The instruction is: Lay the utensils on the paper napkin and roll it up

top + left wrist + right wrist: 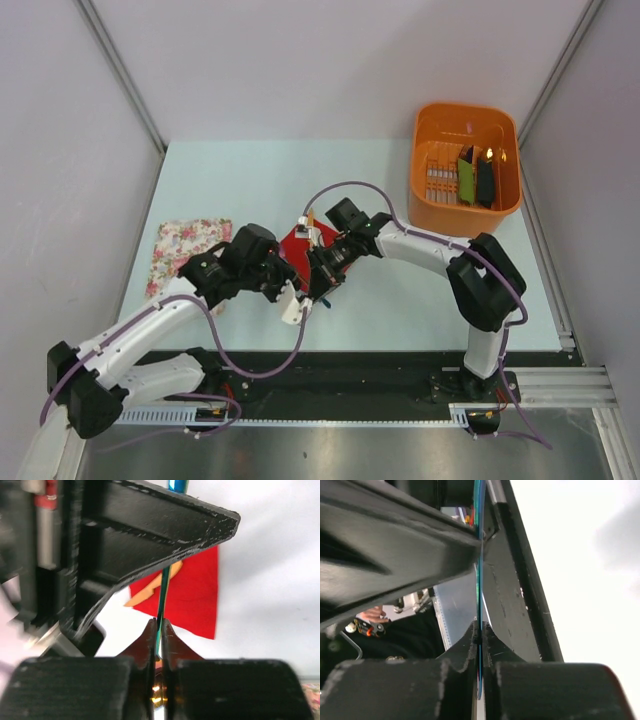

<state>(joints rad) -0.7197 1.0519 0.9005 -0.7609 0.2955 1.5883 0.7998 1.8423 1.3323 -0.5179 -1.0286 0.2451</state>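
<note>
Bright red paper napkin (pixel 196 600), blue utensil handle (pixel 161 600), orange basket (pixel 465 109), white floral cloth (pixel 188 250), pale blue table (pixel 250 180)

Both arms wear white link shells between chunky black joint housings. The left arm (pixel 150 335) is mounted at the left end of the black base plate (pixel 350 375), the right arm (pixel 485 300) at its right end. A thin lilac cable (pixel 350 184) loops loosely along each. The left gripper (pixel 159 630) and right gripper (pixel 479 632) have matte black, angular fingers (pixel 165 525) with pale scuffed edges.
</note>
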